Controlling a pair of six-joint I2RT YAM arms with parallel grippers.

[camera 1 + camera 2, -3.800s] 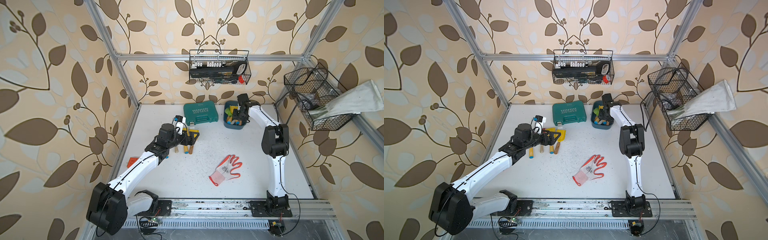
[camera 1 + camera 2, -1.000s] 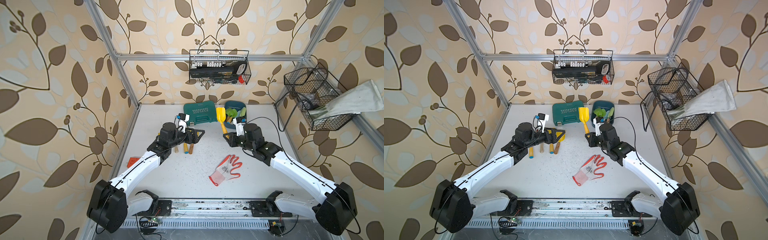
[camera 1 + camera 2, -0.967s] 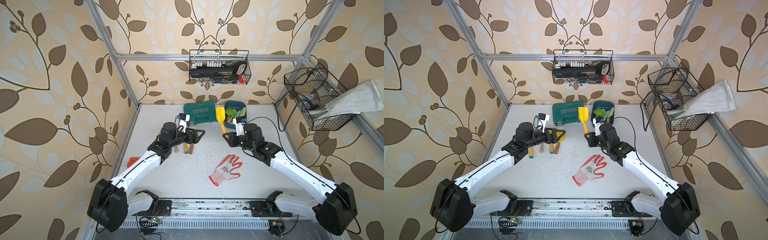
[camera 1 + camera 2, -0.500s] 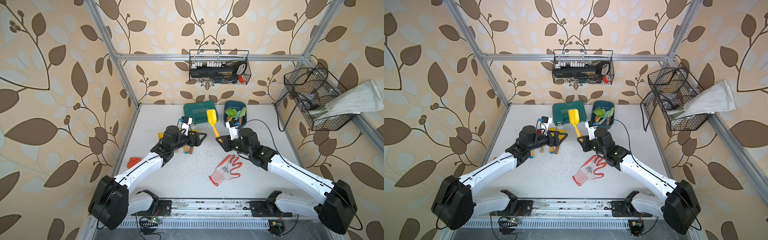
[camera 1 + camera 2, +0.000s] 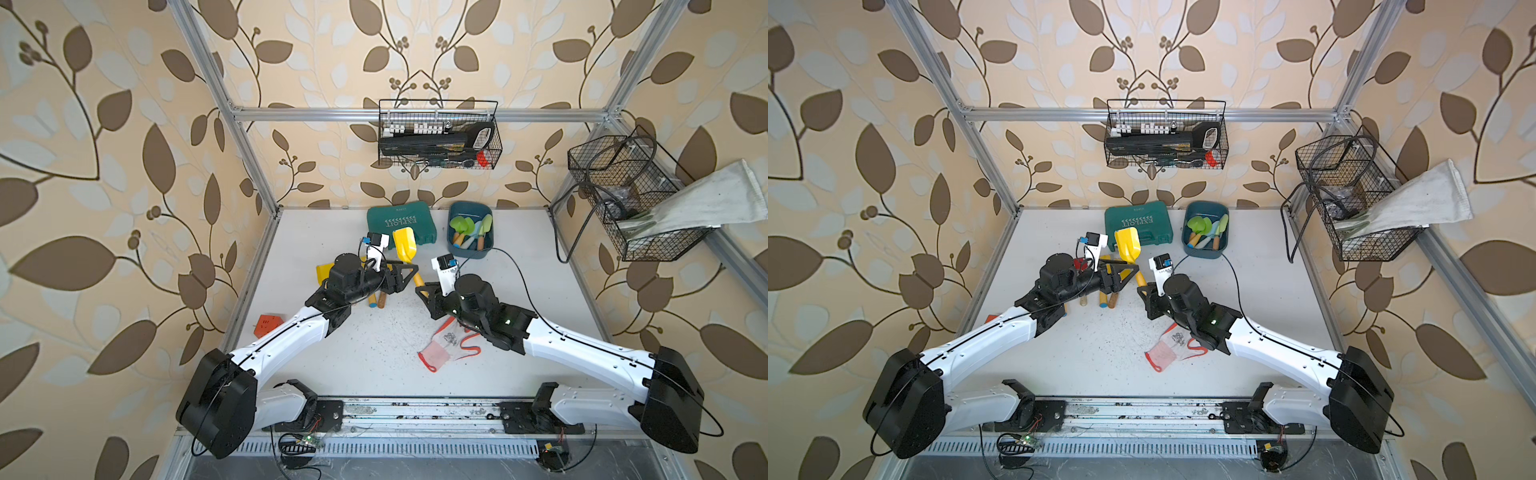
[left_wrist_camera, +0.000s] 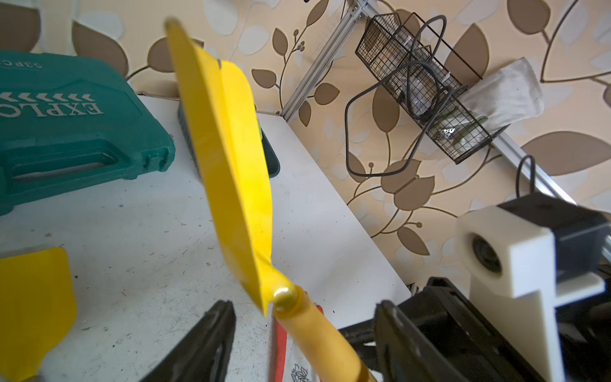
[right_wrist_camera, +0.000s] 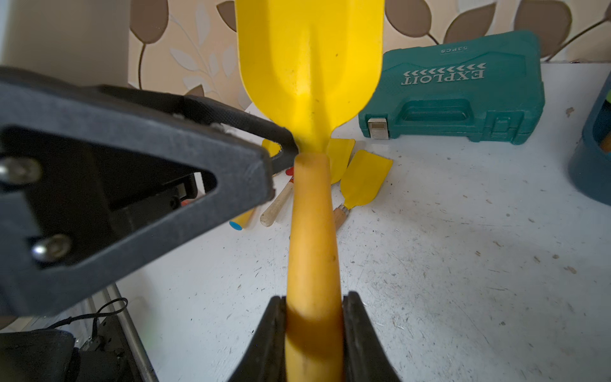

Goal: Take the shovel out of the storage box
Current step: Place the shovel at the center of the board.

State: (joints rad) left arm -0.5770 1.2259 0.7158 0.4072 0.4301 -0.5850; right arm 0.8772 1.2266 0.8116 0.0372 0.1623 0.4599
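Observation:
The shovel [image 5: 404, 245] has a yellow blade and a yellow-orange handle, and hangs above the table left of the storage box [image 5: 471, 250], a dark blue tub holding several green and light-blue tools. My right gripper [image 7: 314, 317] is shut on the handle's lower part, with the blade [image 7: 310, 66] pointing away from it. My left gripper [image 6: 304, 330] is open, and its fingers [image 6: 205, 337] straddle the handle just below the blade, with a gap on each side. In both top views the two grippers meet at the shovel [image 5: 1128, 245], mid-table.
A teal "EXPLOIT" case [image 5: 401, 222] lies behind the shovel. Yellow scrapers with wooden handles [image 7: 362, 178] lie under the left arm. A red-and-white glove [image 5: 449, 345] lies near the front, and an orange block [image 5: 268, 326] at the left edge. Black wire baskets [image 5: 438, 137] [image 5: 623, 199] hang on the walls.
My right arm has carried the shovel left and forward, away from the storage box. My left gripper has come up to the handle and its jaws have narrowed around it.

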